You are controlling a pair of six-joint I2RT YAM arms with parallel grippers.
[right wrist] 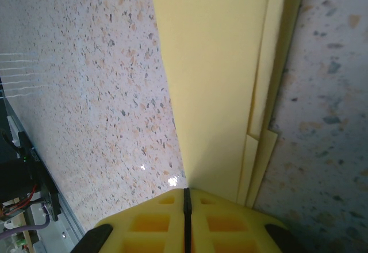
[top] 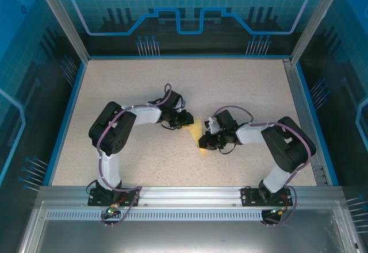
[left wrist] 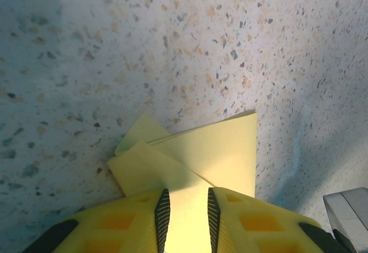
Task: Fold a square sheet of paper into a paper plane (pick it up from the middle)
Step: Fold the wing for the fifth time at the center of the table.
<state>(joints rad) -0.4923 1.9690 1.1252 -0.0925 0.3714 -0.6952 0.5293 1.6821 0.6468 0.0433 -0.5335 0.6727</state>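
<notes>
The right gripper has its two yellow fingers pressed together, with only a thin dark seam between them. The left edge of the paper plane runs straight into that seam, so the tips appear to pinch the paper there. From the tips the pale-yellow paper widens away from the wrist camera. Several layers show stepped along its right edge, and the speckled table lies on both sides of it.

The left gripper has its fingers a narrow gap apart, their ribbed inner faces turned toward each other. The paper plane fills that gap and spreads out just beyond the tips. One flap lies crosswise over a larger pointed flap, and a small corner pokes out to the left. Whether the fingers touch the paper on either side cannot be told. Past the paper is bare table.

From above, the left gripper and the right gripper meet near the middle of the table, coming in from opposite sides. The paper plane shows as a small yellow patch between them, touching both. Blue walls stand around the table, and a metal rail at the near edge carries both arm bases.
</notes>
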